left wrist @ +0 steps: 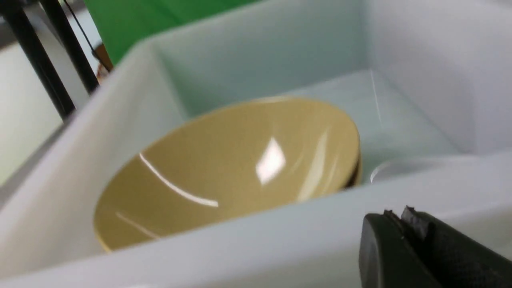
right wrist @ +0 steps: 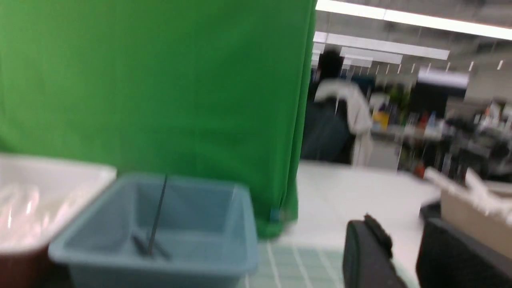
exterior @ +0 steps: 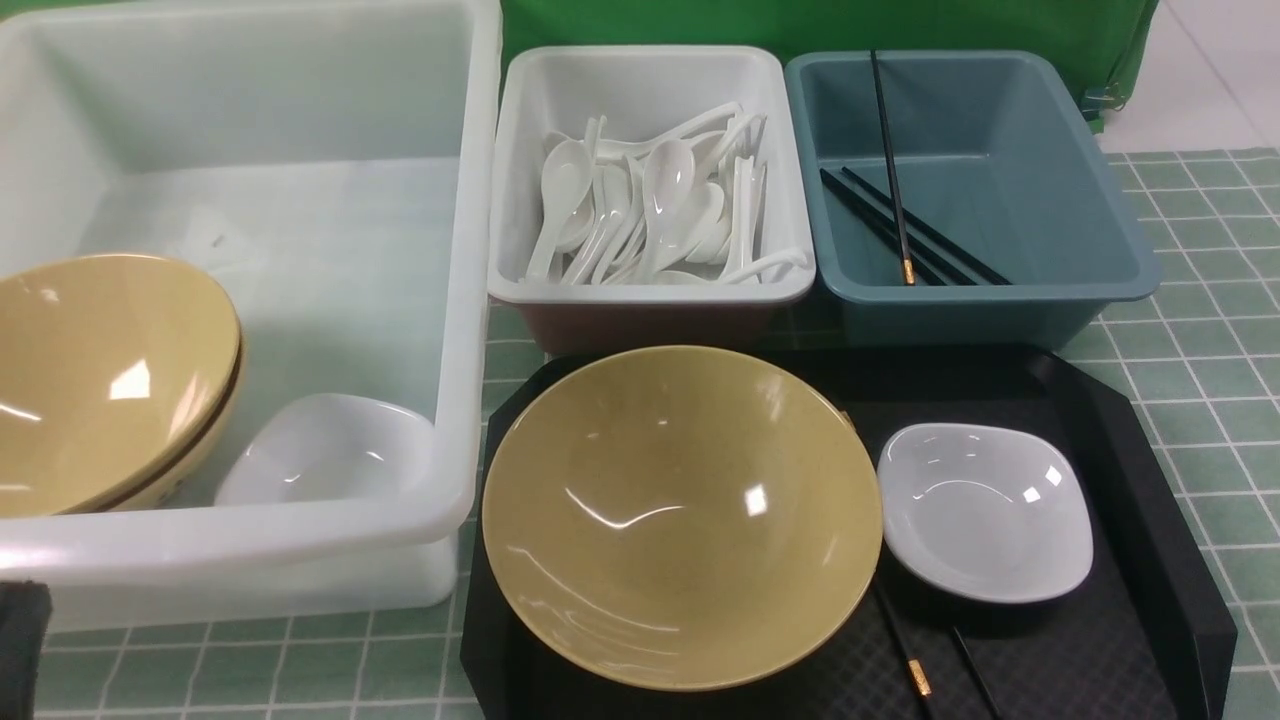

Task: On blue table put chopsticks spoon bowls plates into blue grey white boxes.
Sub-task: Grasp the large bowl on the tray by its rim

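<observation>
A tan bowl point(exterior: 680, 510), a white plate point(exterior: 985, 510) and black chopsticks point(exterior: 915, 670) lie on the black tray point(exterior: 1130, 420). The big translucent box point(exterior: 470, 300) holds stacked tan bowls point(exterior: 100, 380) and a white plate point(exterior: 320, 450). Several spoons point(exterior: 660, 200) fill the white box point(exterior: 640, 292). More chopsticks point(exterior: 900, 220) rest in the blue-grey box point(exterior: 1100, 180). My left gripper point(left wrist: 400, 218) is shut and empty, just outside the big box's near wall point(left wrist: 280, 240), facing the bowls point(left wrist: 232, 168). My right gripper point(right wrist: 398, 224) is open and empty, right of the blue-grey box point(right wrist: 192, 208).
The teal checked table point(exterior: 1200, 350) shows to the right of the tray and boxes. A green curtain point(right wrist: 160, 80) hangs behind the boxes. A dark part of my left arm point(exterior: 20, 650) shows at the front view's lower left corner.
</observation>
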Controlling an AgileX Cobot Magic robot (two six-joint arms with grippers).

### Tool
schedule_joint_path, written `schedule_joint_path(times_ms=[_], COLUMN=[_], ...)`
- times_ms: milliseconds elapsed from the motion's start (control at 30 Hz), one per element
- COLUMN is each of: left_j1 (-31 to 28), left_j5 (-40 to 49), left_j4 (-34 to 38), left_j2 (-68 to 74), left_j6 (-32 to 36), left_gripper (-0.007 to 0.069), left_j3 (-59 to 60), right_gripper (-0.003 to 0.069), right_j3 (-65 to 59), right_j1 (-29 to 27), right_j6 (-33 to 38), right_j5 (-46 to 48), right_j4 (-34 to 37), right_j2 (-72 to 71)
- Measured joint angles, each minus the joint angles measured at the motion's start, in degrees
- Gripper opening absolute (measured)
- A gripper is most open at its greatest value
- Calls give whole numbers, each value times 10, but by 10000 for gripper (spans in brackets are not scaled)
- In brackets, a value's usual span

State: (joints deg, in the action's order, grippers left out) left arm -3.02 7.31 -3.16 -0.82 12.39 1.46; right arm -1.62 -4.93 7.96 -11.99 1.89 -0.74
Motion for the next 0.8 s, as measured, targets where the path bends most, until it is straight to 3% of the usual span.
schedule_joint_path(times_ms=[200, 267, 333, 367, 400, 433, 467, 633, 667, 733, 800], left_j1=[0, 0, 0, 0, 0, 0, 0, 0, 0, 0, 0], left_j5=[-56, -66, -106, -106, -166, -166, -228, -378, -424, -425, -357], left_j4=[-8, -15, -17, -17, -16, -16, -15, -14, -14, -15, -32], left_j2=[0, 0, 0, 0, 0, 0, 0, 0, 0, -1, 5], left_j6=[6, 16, 15, 14, -6, -9, -42, -154, -212, -246, -315], left_gripper=[4, 4, 4, 4, 4, 4, 4, 4, 4, 4, 4], left_j3=[0, 0, 0, 0, 0, 0, 0, 0, -1, -9, -77], right_gripper=[237, 237, 237, 237, 237, 237, 237, 237, 233, 223, 178], right_j3=[0, 0, 0, 0, 0, 0, 0, 0, 9, 23, 78], right_j1=[0, 0, 0, 0, 0, 0, 0, 0, 0, 0, 0], right_j6=[-26, -100, -239, -251, -327, -339, -369, -388, -374, -360, -304], right_j5=[-41, -50, -67, -69, -83, -85, -90, -106, -91, -68, 6], right_j4=[0, 0, 0, 0, 0, 0, 0, 0, -1, -2, -11], right_j2=[0, 0, 0, 0, 0, 0, 0, 0, 0, 0, 14])
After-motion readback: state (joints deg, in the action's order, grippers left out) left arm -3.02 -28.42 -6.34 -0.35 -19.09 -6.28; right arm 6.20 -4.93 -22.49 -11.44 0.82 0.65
